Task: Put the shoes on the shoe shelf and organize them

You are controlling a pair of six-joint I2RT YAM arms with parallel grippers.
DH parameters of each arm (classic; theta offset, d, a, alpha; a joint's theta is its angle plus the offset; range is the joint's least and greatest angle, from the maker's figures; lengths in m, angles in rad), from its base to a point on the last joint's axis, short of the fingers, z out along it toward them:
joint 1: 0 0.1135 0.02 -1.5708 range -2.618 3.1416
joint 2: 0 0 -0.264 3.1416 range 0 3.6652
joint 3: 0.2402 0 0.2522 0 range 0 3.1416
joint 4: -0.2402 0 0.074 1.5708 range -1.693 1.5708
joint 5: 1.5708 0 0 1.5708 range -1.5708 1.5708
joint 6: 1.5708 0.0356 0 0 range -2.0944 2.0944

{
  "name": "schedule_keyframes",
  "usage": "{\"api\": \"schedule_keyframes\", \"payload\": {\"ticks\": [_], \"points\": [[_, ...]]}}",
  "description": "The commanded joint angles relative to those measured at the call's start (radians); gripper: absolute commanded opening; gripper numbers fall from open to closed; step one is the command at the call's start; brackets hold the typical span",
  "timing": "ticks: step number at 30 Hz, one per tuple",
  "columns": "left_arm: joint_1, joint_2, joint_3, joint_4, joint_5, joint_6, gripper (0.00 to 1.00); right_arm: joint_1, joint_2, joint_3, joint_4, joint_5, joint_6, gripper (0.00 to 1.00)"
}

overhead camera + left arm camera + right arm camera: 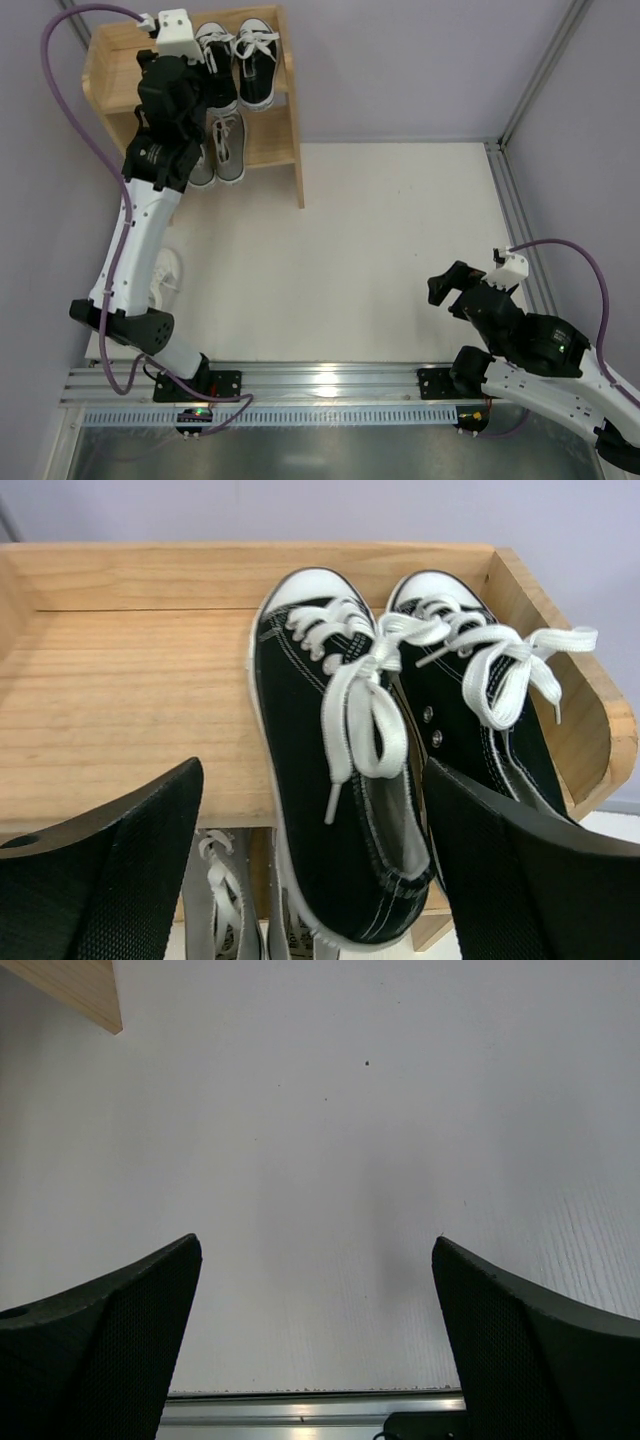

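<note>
Left gripper [185, 95], top view: poised over the shoe shelf [270, 150], upper tier. Black pair [240, 65] sits there, grey pair [220, 150] below. A white shoe [168, 272] lies on the table [400, 250] beside this arm, behind the hand and well apart from the right gripper [445, 285]. Its axis is part-hidden.

Left wrist: jaws wide, nothing held. Near black shoe [340, 780] runs lengthwise, toe towards the back rail [200, 575].

Right wrist: jaws apart, empty.

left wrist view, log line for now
left gripper open over black pair | pair on top shelf | grey pair below | right gripper open
</note>
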Motion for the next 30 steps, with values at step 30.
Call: {"api": "schedule_keyframes", "payload": {"ticks": [30], "points": [[-0.01, -0.711, -0.892, -0.703, -0.023, -0.231, 1.0, -0.002, 0.183, -0.146, 0.391, -0.208, -0.178, 0.97]]}}
